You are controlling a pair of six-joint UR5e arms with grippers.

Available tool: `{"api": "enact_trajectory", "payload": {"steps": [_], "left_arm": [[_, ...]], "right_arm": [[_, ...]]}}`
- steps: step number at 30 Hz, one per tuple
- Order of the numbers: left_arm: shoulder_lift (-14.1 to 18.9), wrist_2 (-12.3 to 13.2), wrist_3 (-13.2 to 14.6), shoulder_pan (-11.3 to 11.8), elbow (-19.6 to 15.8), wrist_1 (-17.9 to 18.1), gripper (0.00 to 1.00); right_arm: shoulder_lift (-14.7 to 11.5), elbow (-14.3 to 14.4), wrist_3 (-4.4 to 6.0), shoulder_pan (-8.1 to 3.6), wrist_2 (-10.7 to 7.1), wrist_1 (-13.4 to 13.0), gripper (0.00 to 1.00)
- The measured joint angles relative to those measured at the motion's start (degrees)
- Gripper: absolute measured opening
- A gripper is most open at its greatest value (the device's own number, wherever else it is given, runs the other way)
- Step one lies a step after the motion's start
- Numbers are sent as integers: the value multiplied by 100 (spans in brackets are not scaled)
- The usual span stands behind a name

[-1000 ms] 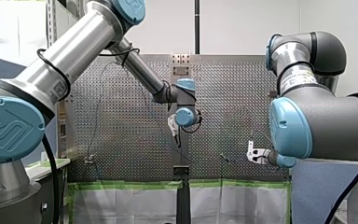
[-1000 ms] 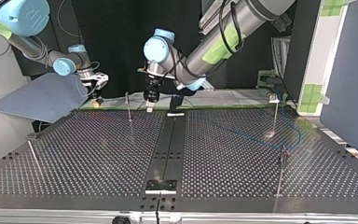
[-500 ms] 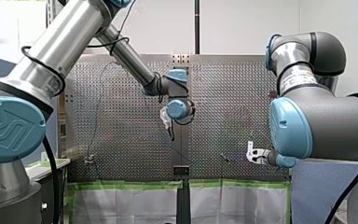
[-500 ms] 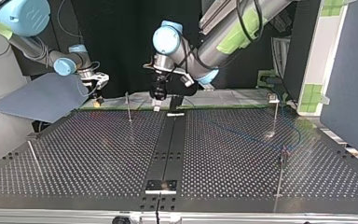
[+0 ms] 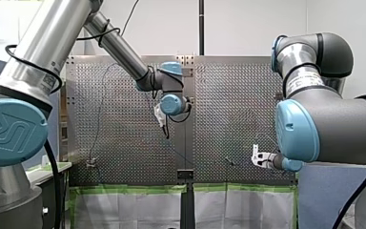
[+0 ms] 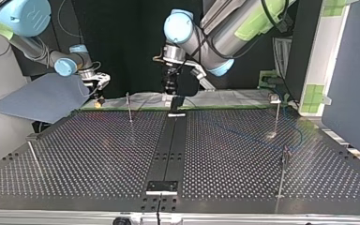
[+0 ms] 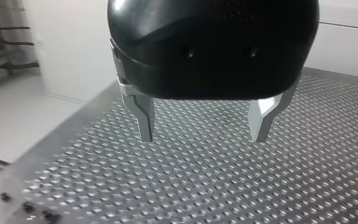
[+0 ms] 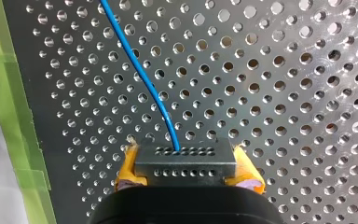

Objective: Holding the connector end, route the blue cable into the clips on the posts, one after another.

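My right end effector (image 8: 186, 169) pinches the connector (image 8: 185, 157) between yellow pads, blue cable (image 8: 139, 69) trailing over the perforated counter (image 8: 284, 93). My left end effector (image 7: 204, 127) hangs spread, empty. Likely mid-routing; next, steer cable into the clip on the nearest post (image 6: 129, 107).

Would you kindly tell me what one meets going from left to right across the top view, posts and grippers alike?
Outermost thin metal post → my right gripper, shut on the grey perforated connector → second thin metal post → my open left gripper → clip-topped thin metal post.
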Motion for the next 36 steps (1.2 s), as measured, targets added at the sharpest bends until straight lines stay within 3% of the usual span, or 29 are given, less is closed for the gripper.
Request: {"api": "enact_trajectory", "payload": {"steps": [5, 16, 23, 30, 36], "left_arm": [[249, 5, -144, 18, -251, 236, 100], [782, 21, -88, 56, -784, 748, 100], [1134, 16, -62, 98, -1136, 843, 100], [1435, 19, -57, 210, -1453, 1095, 100], [1299, 127, -28, 319, -1761, 1289, 100]], "right_arm": [[1, 0, 5, 4, -4, -3, 0], [9, 0, 6, 13, -10, -3, 0], [9, 0, -11, 11, -16, 3, 0], [-124, 0, -159, -28, -6, 202, 0], [-388, 3, -225, -25, 21, 397, 0]]}}
